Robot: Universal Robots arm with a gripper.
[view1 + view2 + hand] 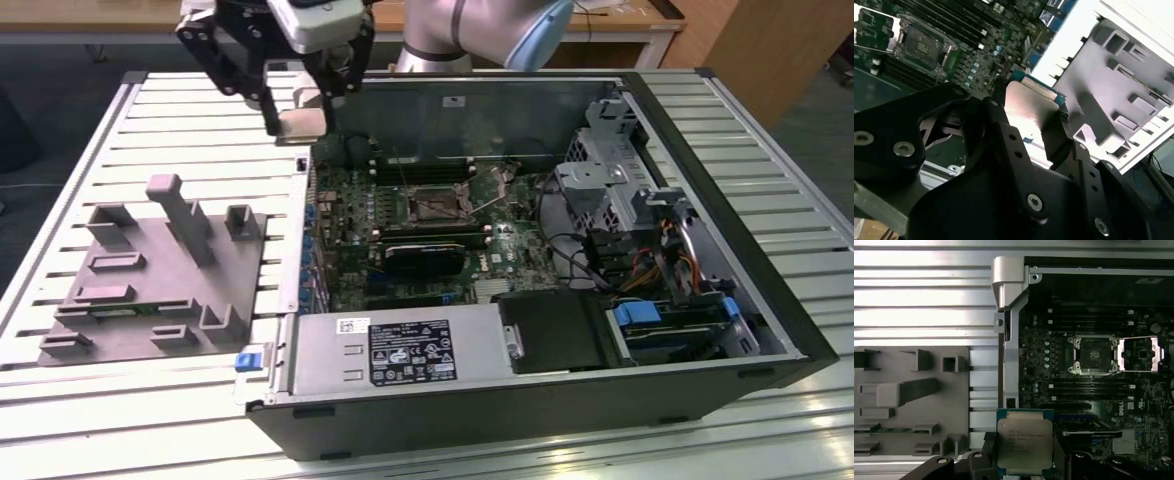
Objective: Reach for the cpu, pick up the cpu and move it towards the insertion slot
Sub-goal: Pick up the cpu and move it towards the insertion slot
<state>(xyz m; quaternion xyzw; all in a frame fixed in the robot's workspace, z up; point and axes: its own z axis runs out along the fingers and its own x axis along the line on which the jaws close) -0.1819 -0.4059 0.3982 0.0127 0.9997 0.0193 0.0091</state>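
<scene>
You are carrying the cpu (1024,444), fingers (1056,132) clamping its edges; keep it level approaching the insertion slot (1094,355).

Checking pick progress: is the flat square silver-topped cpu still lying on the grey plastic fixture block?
No: in the first wrist view the cpu sits clamped in the black gripper, raised beside the case edge, off the grey fixture block.

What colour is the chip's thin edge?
Teal-green around the flat square silver cpu, clearest in the first wrist view.
</scene>
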